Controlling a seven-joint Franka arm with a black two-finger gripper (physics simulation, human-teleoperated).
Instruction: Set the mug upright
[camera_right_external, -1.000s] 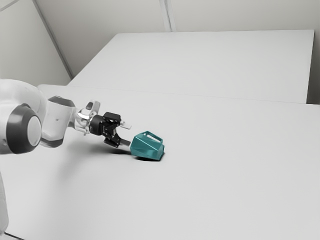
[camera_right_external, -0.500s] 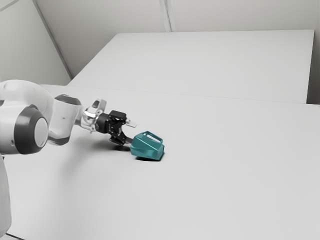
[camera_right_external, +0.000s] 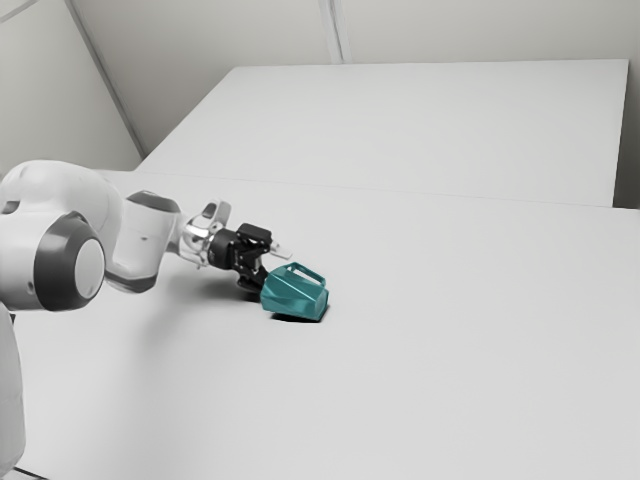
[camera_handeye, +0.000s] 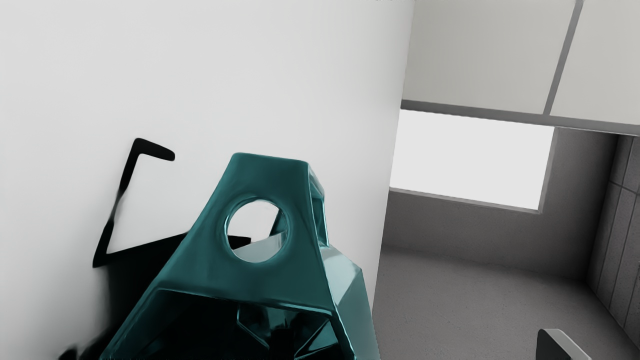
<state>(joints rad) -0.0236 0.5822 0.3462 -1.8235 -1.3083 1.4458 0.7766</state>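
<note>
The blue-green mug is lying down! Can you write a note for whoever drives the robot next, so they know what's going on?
Tool: open, right by the mug; I can't tell whether its lower finger touches it.
Mug: lying on its side on the table, mouth facing the tool, handle up.
Done: the tool is at the mug's open end. The mug is neither gripped nor upright yet.
Left: probably get a hold on the mug, tip it so the mouth faces up, stand it on its base and let go.
</note>
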